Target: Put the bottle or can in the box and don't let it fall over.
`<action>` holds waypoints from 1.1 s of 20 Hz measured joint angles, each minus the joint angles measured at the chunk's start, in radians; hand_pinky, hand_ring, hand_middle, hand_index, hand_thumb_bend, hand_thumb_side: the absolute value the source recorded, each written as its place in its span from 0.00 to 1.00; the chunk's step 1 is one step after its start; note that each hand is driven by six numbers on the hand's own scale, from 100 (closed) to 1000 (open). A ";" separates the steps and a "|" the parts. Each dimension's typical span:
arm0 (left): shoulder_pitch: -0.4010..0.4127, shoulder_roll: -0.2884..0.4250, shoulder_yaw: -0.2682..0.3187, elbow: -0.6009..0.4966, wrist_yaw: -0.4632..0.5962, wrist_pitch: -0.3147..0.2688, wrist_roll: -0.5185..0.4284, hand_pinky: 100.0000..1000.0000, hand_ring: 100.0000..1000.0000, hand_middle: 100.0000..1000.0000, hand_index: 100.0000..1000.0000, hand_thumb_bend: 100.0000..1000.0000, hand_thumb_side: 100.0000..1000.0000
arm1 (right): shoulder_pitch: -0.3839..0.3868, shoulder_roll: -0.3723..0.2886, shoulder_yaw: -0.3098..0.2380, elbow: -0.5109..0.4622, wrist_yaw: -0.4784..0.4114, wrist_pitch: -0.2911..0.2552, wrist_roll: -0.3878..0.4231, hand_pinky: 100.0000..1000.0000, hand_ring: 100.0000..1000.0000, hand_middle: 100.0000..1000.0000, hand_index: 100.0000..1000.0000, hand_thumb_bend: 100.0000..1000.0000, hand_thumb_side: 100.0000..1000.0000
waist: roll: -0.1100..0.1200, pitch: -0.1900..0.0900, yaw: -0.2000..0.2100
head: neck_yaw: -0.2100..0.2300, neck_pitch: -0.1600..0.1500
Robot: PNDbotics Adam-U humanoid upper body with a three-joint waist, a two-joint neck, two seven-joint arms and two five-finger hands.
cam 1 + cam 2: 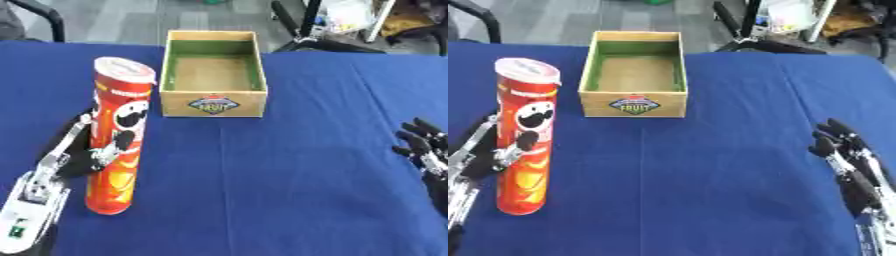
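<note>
A tall red chip can (118, 135) with a pale lid stands upright on the blue table, at the left and near the front. My left hand (74, 155) comes in from the lower left and sits against the can's left side. Its thumb and fingers are curled round the can's middle. A wooden box (213, 102) with a green inside and a fruit label on its front wall stands open and empty at the back centre, apart from the can. My right hand (842, 150) rests open at the right edge, fingers pointing inward, holding nothing.
The blue cloth table (297, 175) spreads between the can, the box and my right hand. Beyond its far edge are grey floor, a black chair base (306, 35) behind the box to the right, and another chair arm (44, 17) at the back left.
</note>
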 measured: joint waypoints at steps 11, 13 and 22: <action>-0.076 0.014 -0.010 -0.007 0.023 0.015 0.004 0.02 0.30 0.29 0.63 0.00 0.47 | 0.000 0.000 0.000 0.000 0.000 0.002 0.002 0.78 0.88 0.83 0.90 0.50 0.37 | 0.003 0.000 -0.003 | 0.000 0.000; -0.101 0.021 -0.012 -0.008 0.035 0.017 0.006 0.02 0.30 0.29 0.63 0.00 0.48 | 0.001 0.000 0.000 0.000 0.000 0.002 0.002 0.78 0.88 0.83 0.90 0.50 0.37 | 0.003 0.000 -0.005 | 0.000 0.000; -0.265 0.027 -0.016 0.039 0.096 0.036 0.051 0.02 0.29 0.28 0.62 0.00 0.52 | 0.000 0.000 0.004 0.000 -0.001 0.001 0.004 0.78 0.88 0.83 0.90 0.50 0.37 | 0.001 0.000 -0.015 | -0.004 -0.001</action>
